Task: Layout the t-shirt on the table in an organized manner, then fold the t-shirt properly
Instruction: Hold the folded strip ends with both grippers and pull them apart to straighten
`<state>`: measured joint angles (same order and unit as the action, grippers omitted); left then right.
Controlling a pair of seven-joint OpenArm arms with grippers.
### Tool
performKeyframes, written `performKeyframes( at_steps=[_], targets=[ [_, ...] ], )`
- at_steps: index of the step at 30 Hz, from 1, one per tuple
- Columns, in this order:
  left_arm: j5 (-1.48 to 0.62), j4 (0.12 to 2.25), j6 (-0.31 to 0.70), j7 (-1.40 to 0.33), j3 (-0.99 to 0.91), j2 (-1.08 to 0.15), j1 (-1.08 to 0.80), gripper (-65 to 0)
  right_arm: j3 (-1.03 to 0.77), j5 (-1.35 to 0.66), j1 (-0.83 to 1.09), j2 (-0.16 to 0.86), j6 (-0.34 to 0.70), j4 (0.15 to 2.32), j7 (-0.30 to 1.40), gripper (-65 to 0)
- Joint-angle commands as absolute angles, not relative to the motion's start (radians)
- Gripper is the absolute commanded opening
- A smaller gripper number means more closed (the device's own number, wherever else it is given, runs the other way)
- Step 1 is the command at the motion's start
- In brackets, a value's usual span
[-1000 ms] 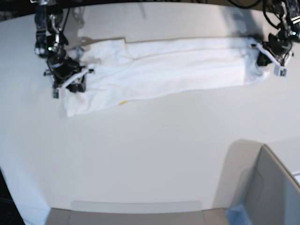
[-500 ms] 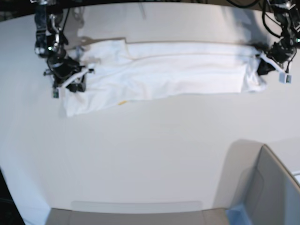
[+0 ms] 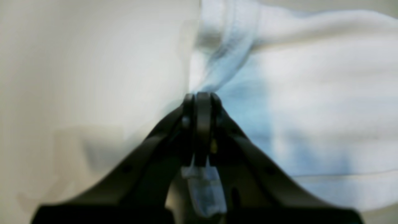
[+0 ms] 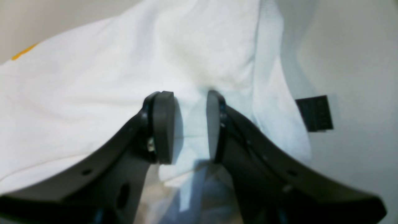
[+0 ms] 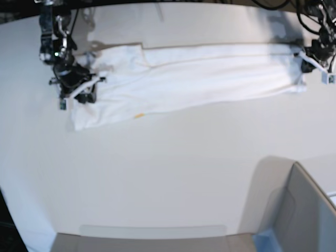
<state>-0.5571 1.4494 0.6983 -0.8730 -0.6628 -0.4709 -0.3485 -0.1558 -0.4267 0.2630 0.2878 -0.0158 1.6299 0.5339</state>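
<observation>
The white t-shirt (image 5: 194, 73) lies in a long band across the far side of the table (image 5: 157, 173), with a bit of orange print (image 5: 138, 114) at its near edge. My left gripper (image 5: 311, 59) is at the band's right end. In the left wrist view it (image 3: 200, 97) is shut on the t-shirt (image 3: 311, 93), whose cloth runs taut from the tips. My right gripper (image 5: 79, 88) sits on the left end. Its pads (image 4: 163, 124) stand partly apart with nothing pinched between them. A small dark tag (image 4: 314, 113) lies beside the hem.
A grey box (image 5: 302, 210) with a blue corner (image 5: 262, 239) stands at the near right. The table's curved edge (image 5: 10, 210) runs down the left side. Cables hang behind both arms at the far edge.
My left gripper has closed and moved right and away, pulling the t-shirt's right end out longer and straighter. The right gripper and the left end have stayed put.
</observation>
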Motion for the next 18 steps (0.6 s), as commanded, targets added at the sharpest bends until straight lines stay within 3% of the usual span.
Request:
performKeyframes(
  at_steps=[1,7,15,18],
  targets=[
    [-0.567,1.501,0.698,-0.860,-0.670,-0.496,-0.363,-65.0,-0.157,-0.423,0.262,0.295,-0.022,1.636,0.558,-46.2],
    [-0.567,1.595,0.698,-0.862,-0.670,-0.493,-0.386,-65.0,-0.157,-0.423,0.263,0.295,-0.022,1.636,0.558,-46.2],
    [-0.565,1.491,0.698,-0.926,-0.679,-0.493,-0.348,-65.0,-0.157,-0.423,0.265,0.295,-0.022,1.636,0.558,-46.2],
    [-0.565,1.495,0.698,-0.928,-0.679,-0.493,-0.344,-57.5,-0.157,-0.423,0.265,0.295,-0.022,1.636,0.558,-46.2]
  ],
)
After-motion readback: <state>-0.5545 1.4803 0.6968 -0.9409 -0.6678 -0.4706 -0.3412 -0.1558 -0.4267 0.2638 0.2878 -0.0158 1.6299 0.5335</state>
